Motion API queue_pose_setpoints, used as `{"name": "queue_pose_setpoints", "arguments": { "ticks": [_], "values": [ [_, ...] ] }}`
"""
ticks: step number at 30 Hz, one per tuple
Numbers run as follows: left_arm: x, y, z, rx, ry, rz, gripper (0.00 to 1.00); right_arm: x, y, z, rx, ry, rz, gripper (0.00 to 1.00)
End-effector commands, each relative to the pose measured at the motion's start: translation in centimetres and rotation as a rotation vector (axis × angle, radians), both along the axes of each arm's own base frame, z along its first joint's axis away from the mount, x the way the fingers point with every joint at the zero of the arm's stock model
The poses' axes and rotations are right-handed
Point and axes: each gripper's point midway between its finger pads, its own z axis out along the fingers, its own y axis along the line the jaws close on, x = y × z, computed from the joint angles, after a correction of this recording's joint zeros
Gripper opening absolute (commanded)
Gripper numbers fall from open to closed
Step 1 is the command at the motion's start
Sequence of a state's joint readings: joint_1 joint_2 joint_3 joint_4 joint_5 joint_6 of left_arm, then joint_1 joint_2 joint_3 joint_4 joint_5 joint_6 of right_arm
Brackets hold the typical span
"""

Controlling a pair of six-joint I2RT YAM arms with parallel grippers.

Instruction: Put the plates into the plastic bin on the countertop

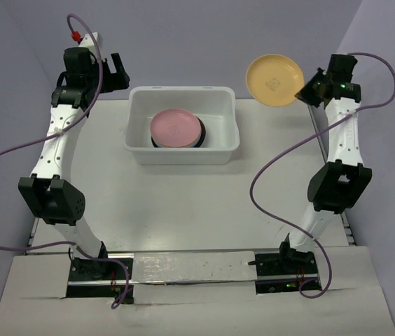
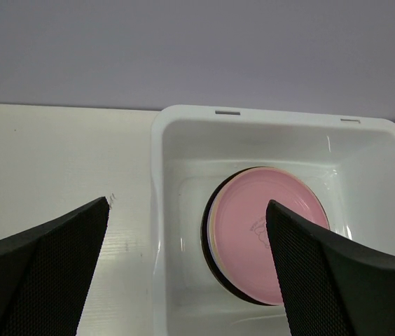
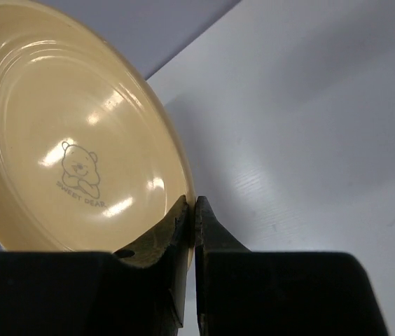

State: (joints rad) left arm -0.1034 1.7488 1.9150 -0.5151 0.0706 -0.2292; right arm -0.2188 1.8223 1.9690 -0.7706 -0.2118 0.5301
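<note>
Yellow-orange round plate, upper right, rim pinched in my right jaws: thin hold may slip short of white plastic bin; left jaws spread.

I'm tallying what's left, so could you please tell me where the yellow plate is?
In the top view, the yellow plate is at far right, its rim pinched in the right gripper, just right of the bin.

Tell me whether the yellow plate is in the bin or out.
Out. The right gripper pinches the yellow plate by its rim, off to the right of the plastic bin.
</note>
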Motion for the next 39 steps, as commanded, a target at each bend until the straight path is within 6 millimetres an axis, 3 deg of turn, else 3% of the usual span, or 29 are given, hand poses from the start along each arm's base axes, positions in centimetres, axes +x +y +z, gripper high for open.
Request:
{"name": "queue_pose_setpoints", "arguments": {
  "ticks": [1, 2, 5, 6, 8, 15, 24, 27, 34, 38, 39],
  "values": [
    [-1.4, -0.3, 1.8, -0.045, -0.023, -0.055, 0.99, 0.3, 9.2, 3.3, -0.083, -0.135, 0.293, 0.00],
    [-1.6, -0.1, 1.5, -0.045, -0.005, -0.049, 0.99, 0.2, 12.3, 3.1, -0.124, -0.144, 0.379, 0.00],
    [-2.2, 0.8, 0.5, -0.048, 0.045, -0.036, 0.99, 0.4, 16.7, 1.8, -0.174, -0.141, 0.484, 0.00],
    [-2.6, 1.3, 0.0, -0.051, 0.062, -0.029, 0.99, 0.6, 18.9, 1.3, -0.191, -0.139, 0.535, 0.00],
    [-3.4, 2.0, 0.2, -0.049, 0.050, -0.014, 0.99, 0.9, 21.7, 0.2, -0.208, -0.122, 0.593, 0.00],
    [-5.0, 3.6, -0.8, -0.026, 0.067, 0.018, 0.99, 2.4, 28.3, -3.5, -0.227, -0.095, 0.681, 0.00],
    [-6.2, 4.3, -1.5, -0.012, 0.075, 0.053, 0.99, 4.1, 31.9, -7.5, -0.212, -0.063, 0.721, 0.00],
    [-6.3, 4.6, -1.7, -0.002, 0.080, 0.066, 0.99, 4.4, 32.8, -8.0, -0.217, -0.066, 0.727, 0.00],
    [-6.8, 4.7, -2.9, -0.023, 0.114, 0.063, 0.99, 4.9, 34.0, -11.6, -0.261, -0.030, 0.750, 0.01],
    [-6.9, 5.3, -3.8, -0.070, 0.146, 0.059, 0.99, 5.3, 33.9, -12.3, -0.283, -0.026, 0.752, 0.21],
    [-6.9, 5.4, -3.9, -0.078, 0.148, 0.057, 0.99, 5.3, 33.8, -12.4, -0.290, -0.022, 0.749, 0.35]
  ]
}}
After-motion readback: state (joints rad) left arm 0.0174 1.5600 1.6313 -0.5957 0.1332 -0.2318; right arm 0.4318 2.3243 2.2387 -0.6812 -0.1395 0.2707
